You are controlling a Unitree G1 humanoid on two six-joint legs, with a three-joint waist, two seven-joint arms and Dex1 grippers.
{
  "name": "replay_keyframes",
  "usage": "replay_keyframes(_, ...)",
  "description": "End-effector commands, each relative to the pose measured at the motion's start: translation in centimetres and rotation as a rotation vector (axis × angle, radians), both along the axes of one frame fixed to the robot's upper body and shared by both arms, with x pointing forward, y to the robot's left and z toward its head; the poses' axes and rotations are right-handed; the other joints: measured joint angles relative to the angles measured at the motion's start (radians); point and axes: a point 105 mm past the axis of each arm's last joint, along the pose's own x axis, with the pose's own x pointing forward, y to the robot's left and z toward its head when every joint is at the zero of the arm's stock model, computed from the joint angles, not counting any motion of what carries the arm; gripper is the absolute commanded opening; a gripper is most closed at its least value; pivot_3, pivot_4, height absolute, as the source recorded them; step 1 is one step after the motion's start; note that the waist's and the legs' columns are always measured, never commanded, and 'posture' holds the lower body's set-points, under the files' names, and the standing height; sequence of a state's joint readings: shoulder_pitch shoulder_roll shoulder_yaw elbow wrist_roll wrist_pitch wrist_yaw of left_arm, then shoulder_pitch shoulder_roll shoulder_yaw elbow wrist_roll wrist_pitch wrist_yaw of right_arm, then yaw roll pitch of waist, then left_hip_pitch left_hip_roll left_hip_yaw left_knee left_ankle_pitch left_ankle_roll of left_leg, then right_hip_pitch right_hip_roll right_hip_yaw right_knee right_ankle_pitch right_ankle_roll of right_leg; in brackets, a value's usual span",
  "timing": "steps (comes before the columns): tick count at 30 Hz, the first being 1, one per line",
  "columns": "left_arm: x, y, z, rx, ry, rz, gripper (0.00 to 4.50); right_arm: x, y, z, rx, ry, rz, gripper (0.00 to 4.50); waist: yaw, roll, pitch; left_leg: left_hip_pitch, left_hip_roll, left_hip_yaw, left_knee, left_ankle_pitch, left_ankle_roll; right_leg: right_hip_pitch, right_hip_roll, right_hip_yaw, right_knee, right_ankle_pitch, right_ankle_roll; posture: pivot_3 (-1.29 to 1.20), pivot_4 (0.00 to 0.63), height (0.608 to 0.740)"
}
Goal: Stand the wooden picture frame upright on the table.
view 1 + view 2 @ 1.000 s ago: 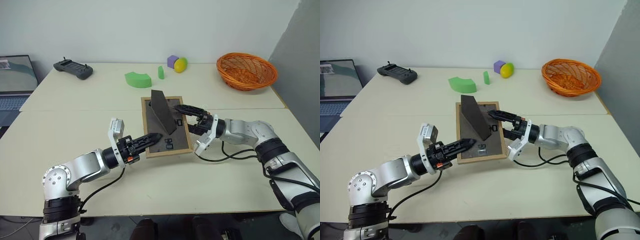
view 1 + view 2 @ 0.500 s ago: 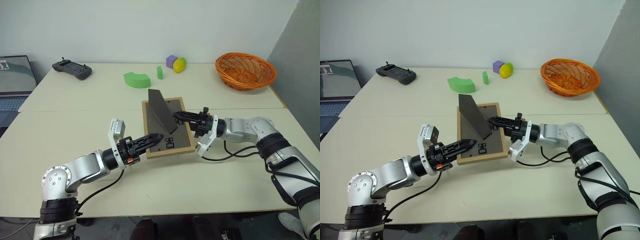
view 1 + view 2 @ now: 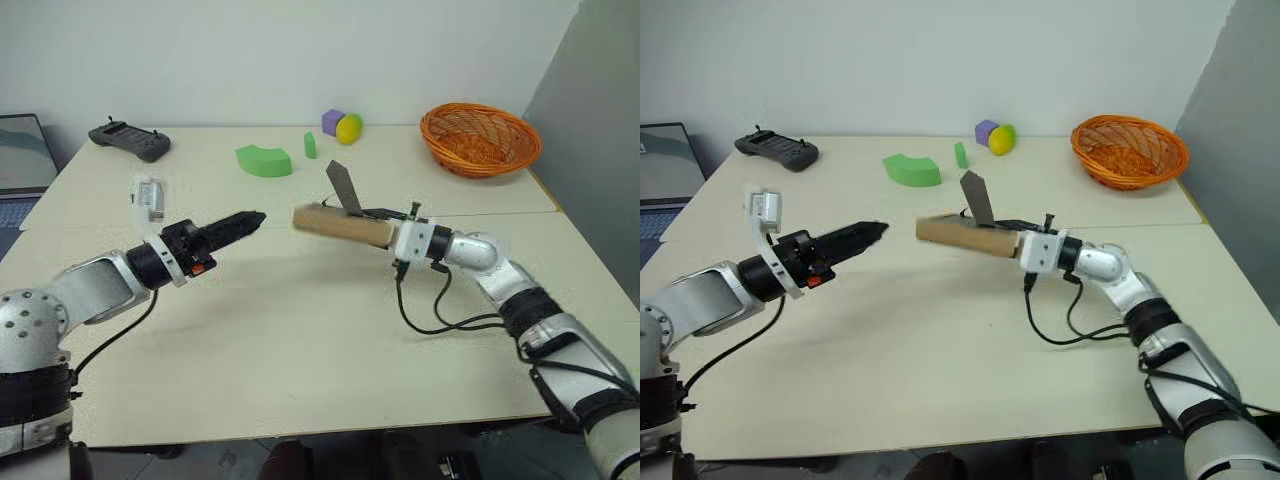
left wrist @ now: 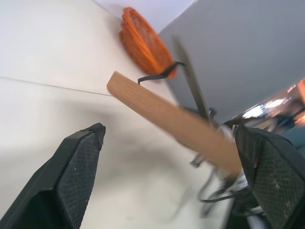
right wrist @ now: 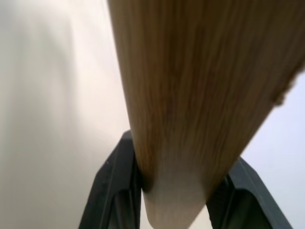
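— Spreading wide across both eye views: the table (image 3: 300, 340), cream-beige, with a seam line running side to side. Behind it, a plain pale wall; grey wall to the right.

— Anything else on top?

— Far right, an orange wicker basket (image 3: 479, 139); contents not visible. Near the far edge, a green curved block (image 3: 263, 160), a small green peg (image 3: 310, 146), a purple cube (image 3: 332, 122) touching a yellow ball (image 3: 349, 128). Far left, a black controller (image 3: 129, 140) and a laptop (image 3: 20, 160) at the corner.

— And the wooden picture frame (image 3: 340, 226)?

— Lifted off the tabletop, near the middle, above the seam. Seen edge-on, long axis roughly level, running left to right, free end toward the left. Dark stand sticking up and back from it.

— Held how?

— Clamped at its right end by the right gripper (image 3: 398, 236), fingers pinching the wood on both sides. Left gripper (image 3: 245, 220) well apart from the frame, pointing at it, fingers (image 4: 71, 176) spread wide, holding nothing.
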State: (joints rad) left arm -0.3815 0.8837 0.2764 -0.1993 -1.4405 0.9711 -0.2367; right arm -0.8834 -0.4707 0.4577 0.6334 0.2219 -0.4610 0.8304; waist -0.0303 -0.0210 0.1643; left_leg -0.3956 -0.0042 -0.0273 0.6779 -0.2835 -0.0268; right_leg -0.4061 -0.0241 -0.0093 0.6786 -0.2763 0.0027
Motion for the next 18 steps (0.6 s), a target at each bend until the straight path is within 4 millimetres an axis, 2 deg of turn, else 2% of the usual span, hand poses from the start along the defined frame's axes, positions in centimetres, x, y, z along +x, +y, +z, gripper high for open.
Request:
replay_keyframes(1,0.5,-0.8,0.6,0.238,-0.216,0.037,4.47,-0.5,0.7,3.3,0.169,0.316,0.099,1.32,0.003,0.000,0.000,0.000,0.000,0.000,0.000,0.000,0.000,0.000,0.000,0.000,0.001,0.000,0.000,0.00,0.150,0.740)
replay_keyframes(4,1.2,-1.3,0.3,0.301,-0.305,0.075,4.47,0.3,1.2,3.4,0.236,0.528,0.092,1.32,0.005,0.000,0.000,0.000,-0.001,0.000,-0.001,-0.001,0.002,-0.001,0.000,0.000,0.002,0.000,0.000,0.00,0.150,0.740)
replay_keyframes(9,1.2,-1.2,-1.0,0.337,-0.330,0.081,4.47,1.4,1.9,1.0,0.246,0.763,0.058,1.32,0.005,0.000,0.000,-0.001,-0.001,0.000,-0.001,-0.002,0.004,-0.002,0.000,0.000,0.002,0.000,0.000,0.00,0.150,0.740)
replay_keyframes(18,-0.4,-2.9,-3.1,0.348,-0.303,0.001,4.47,2.8,2.3,-1.9,0.260,0.933,-0.033,1.32,0.004,0.000,0.000,-0.004,-0.001,0.002,-0.001,-0.002,0.004,-0.006,-0.001,0.000,0.002,0.000,0.000,0.00,0.150,0.740)
